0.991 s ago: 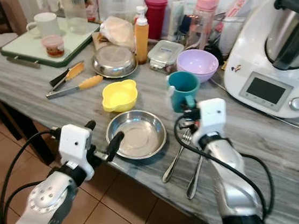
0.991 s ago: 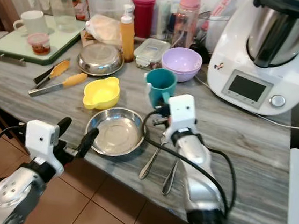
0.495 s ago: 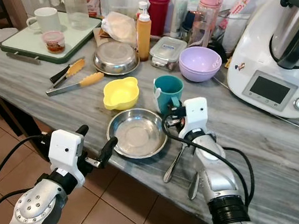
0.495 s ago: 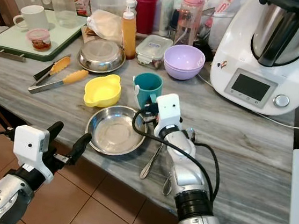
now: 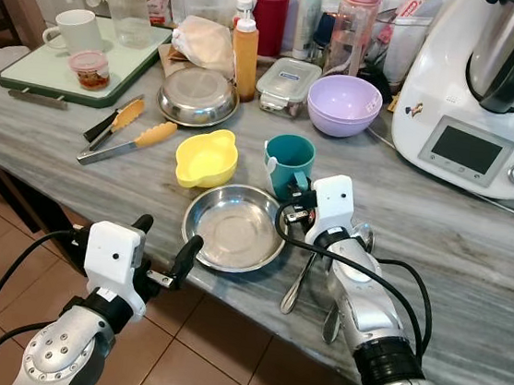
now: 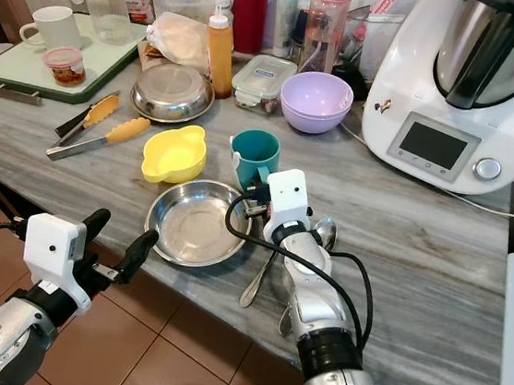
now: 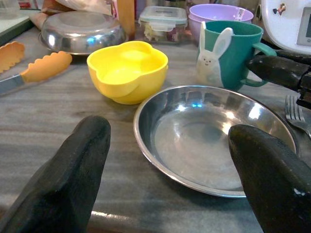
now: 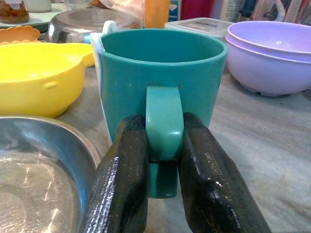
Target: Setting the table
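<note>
Nearest the viewer, at the lower left of the frame, the left claw hangs just off the table edge with its fingers spread wide and empty, facing the steel plate. At mid-frame the right claw is pinched narrowly on the handle of the teal cup, which stands upright on the table just behind the plate's far rim and beside the yellow bowl. A fork and a spoon lie side by side to the right of the plate, partly under the right forearm. Farther back stand a second steel dish, tongs, a purple bowl, an orange bottle and a white kitchen machine.

Risks, as judged: the grip is on the thin handle only, so the cup may swing or twist between the fingers when lifted and slip out. A low carry could knock the plate's rim or the yellow bowl. The forearm passing over the fork and spoon may drag them toward the table edge.
</note>
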Robot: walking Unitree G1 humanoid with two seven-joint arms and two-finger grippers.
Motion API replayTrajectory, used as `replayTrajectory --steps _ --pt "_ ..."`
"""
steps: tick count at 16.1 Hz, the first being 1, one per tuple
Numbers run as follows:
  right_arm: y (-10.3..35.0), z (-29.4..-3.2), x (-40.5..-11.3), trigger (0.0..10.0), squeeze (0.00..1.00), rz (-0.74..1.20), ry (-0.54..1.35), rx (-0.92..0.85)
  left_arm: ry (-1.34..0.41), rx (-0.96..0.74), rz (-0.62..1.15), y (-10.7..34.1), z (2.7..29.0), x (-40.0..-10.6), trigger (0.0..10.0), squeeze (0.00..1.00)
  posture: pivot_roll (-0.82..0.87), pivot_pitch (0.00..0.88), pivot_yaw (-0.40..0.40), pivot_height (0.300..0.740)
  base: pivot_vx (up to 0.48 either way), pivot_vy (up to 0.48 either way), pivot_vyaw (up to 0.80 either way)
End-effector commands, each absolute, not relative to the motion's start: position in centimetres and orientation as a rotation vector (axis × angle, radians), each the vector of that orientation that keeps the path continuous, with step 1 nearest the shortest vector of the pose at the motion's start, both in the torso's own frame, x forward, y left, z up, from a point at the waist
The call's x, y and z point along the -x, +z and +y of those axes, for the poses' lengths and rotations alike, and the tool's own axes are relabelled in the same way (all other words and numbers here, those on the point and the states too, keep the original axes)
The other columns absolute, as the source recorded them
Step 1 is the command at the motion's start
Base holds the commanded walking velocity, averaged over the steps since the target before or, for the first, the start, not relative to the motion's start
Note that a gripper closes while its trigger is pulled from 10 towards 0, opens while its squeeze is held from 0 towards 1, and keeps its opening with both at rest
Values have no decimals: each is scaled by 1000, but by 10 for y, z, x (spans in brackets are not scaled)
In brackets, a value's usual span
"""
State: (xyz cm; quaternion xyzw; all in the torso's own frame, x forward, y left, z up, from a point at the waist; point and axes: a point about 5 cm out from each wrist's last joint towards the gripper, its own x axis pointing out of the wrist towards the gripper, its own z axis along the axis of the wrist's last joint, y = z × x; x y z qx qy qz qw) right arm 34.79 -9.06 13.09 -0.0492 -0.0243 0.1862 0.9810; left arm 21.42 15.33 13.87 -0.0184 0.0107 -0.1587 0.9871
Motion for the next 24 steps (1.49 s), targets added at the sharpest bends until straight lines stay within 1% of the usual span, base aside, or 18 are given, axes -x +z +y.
replayTrajectory --steps 1,2,3,4,5,6,7,8,9,10,11,18,19,20,21,22,23,24 --pt "131 -89 -350 10000 1000 -49 371 106 -326 30 21 141 153 -214 10000 0 -46 137 51 740 0 0 0" --pt "130 -90 -350 10000 1000 -40 368 105 -336 35 20 141 151 -214 10000 0 -48 134 49 740 0 0 0" --pt "129 -90 -350 10000 949 -40 366 110 -350 38 24 141 149 -215 10000 0 -48 134 49 740 0 0 0" --pt "129 -91 -351 9882 459 -40 365 113 -358 38 25 141 148 -215 10000 0 -50 134 48 740 0 0 0" --pt "130 -93 -352 0 0 -47 357 102 -369 48 22 142 146 -215 10000 0 -54 132 48 740 0 0 0" --pt "129 -94 -352 0 0 -43 351 106 -410 48 13 143 142 -215 10000 0 -55 129 47 740 0 0 0" --pt "129 -94 -353 1529 0 -39 338 125 -467 62 27 142 137 -212 10000 0 -56 125 45 740 0 0 0" --pt "128 -93 -354 8980 0 -30 339 124 -513 80 41 140 133 -209 10000 0 -56 122 43 740 0 0 0" --pt "128 -91 -354 8314 0 -31 350 115 -516 87 44 139 132 -208 10000 0 -56 118 42 740 0 0 0" --pt "128 -91 -354 8314 0 -31 350 115 -516 87 44 139 132 -208 10000 0 -56 118 42 740 0 0 0" --pt "126 -88 -354 10000 0 -30 357 124 -509 86 56 137 134 -211 10000 0 -62 100 34 740 0 0 0" --pt "122 -88 -357 10000 0 -1 320 101 -504 80 60 133 136 -220 10000 0 -75 29 49 740 0 0 -350" --pt "122 -87 -357 2706 0 -4 324 104 -506 80 56 134 135 -222 10000 0 -77 22 51 740 0 0 0" --pt "123 -86 -357 0 0 -7 327 97 -508 84 54 134 134 -224 10000 0 -82 15 54 740 0 0 0" --pt "123 -85 -357 0 0 -8 326 96 -509 86 54 134 133 -224 10000 0 -83 11 52 740 0 0 0" --pt "124 -84 -358 9412 0 -7 324 97 -511 88 54 134 132 -225 10000 0 -83 11 52 740 0 0 0" --pt "124 -84 -358 10000 0 -7 322 98 -512 90 54 133 132 -225 10000 0 -86 9 51 740 0 0 0" --pt "124 -84 -358 10000 0 -8 318 85 -515 92 54 133 131 -225 10000 0 -86 6 47 740 0 0 0"
